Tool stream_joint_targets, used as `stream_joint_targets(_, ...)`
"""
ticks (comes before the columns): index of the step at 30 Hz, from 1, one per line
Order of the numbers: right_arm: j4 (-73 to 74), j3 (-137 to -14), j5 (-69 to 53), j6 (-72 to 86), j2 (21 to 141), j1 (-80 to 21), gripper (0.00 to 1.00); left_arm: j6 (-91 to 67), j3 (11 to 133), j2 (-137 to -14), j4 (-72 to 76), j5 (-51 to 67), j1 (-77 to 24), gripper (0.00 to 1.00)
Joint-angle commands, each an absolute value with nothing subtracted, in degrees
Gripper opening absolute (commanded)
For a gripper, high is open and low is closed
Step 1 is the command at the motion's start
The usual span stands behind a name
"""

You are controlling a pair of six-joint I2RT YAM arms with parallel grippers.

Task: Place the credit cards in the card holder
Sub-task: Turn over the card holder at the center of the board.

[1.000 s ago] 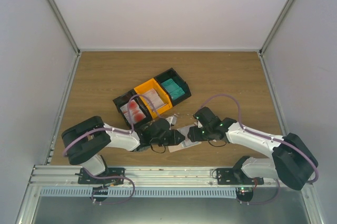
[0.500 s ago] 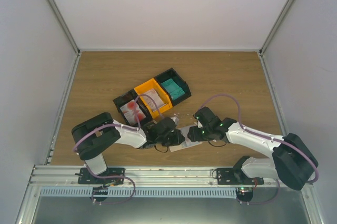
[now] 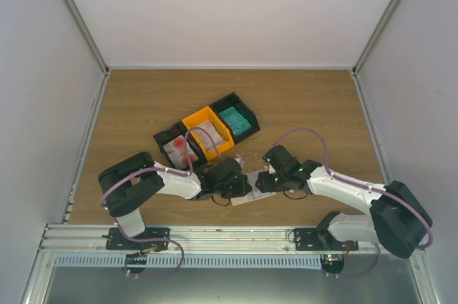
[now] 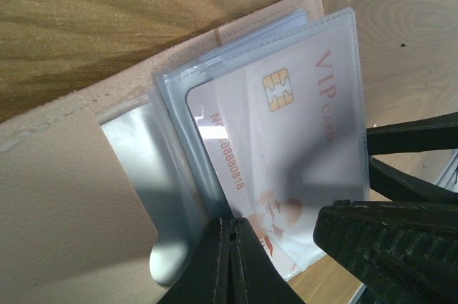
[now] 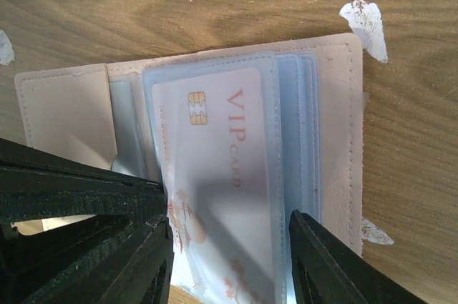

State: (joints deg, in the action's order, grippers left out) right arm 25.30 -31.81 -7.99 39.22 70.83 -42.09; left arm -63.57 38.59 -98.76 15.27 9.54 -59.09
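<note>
Near the middle of the front edge of the desk, seen from above: the card holder (image 3: 252, 177), open and flat, with the left claw (image 3: 242, 187) at its left side and the right claw (image 3: 262, 182) at its right side. Further back, toward the middle of the desk, three joined trays (image 3: 166, 137) with a red-blotched card (image 3: 180, 152), a pinkish-grey card (image 3: 210, 136) and a teal card (image 3: 235, 119) lying inside.

From the left wrist: a VIP card (image 4: 286, 154) most of the way inside a clear pocket (image 4: 343, 39) of the holder. Left fingertips pressed together, right at the card's near end. Pinching the card's edge or only nudging it? Hard to tell.

From the right wrist: right fingers spread apart, one on each side of that same pocket, holding it by its side edges. Small white scraps (image 5: 365, 18) on the desk close by.

Probably the pushing-in step for this one card, with three more kinds to go.

Things to watch for:
- Risk of a jam or a bent, soft pocket from a crooked push.
- Risk of the whole holder sliding on the smooth desk from too hard a push, though the right fingers steady the pocket from both sides.
- Risk of the card poking out after too early a let-go.
</note>
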Motion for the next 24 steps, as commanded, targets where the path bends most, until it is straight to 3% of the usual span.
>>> stream_joint_targets(1, 24.69, -31.4, -9.64, 38.85, 69.08, -41.75, 0.44, -63.52, 38.21, -101.86, 8.74, 6.88, -58.61, 0.0)
stream_joint_targets(12, 19.25, -30.48, -18.66, 39.86, 68.82, -41.74, 0.34, -61.93, 38.39, -99.9, 8.33, 6.17, -58.44, 0.01)
stream_joint_targets(17, 18.94, -31.59, -19.16, 38.76, 69.86, -41.73, 0.39, -59.1, 40.49, -94.19, 2.41, 1.98, -58.42, 0.16)
stream_joint_targets(24, 18.97, -33.45, -20.99, 36.47, 70.3, -41.77, 0.47, -59.84, 44.85, -85.56, -15.5, -13.43, -57.62, 0.3)
